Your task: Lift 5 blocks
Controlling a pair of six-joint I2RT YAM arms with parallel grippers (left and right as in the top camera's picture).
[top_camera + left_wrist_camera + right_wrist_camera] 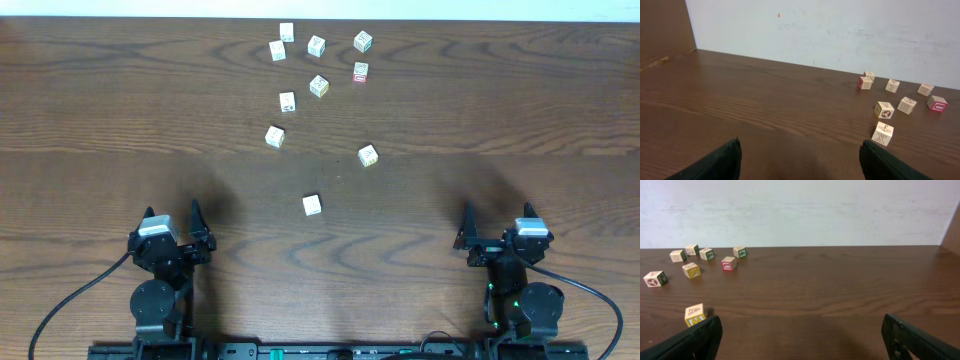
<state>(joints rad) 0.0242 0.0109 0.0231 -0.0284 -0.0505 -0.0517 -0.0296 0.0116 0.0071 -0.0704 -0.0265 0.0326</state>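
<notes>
Wide apart stand the black fingers [722, 162] of the left gripper [172, 216], with only tabletop showing between them. The right gripper [497, 216] has its jaws spread even wider and grips nothing either.

Under everything is the dark brown wood-grain table [100, 110], backed by a plain white wall [840, 30] along its far edge. The black left arm [155, 295] and black right arm [540, 300] sit well apart at the near edge, each pointing its gripper toward the far side.

From where I stand, none of the small cream-white wooden blocks [319, 86] with printed faces is held or touched. Ten lie loose on the table, all beyond the grippers. Most cluster near the far edge around the middle, among them a red-faced block [360, 71]. Farther forward, in mid-table, a left-hand block [274, 136] and a right-hand block [368, 155] sit apart from each other. The nearest block [312, 205] lies alone between the two arms, closest to the grippers but clear of both.
</notes>
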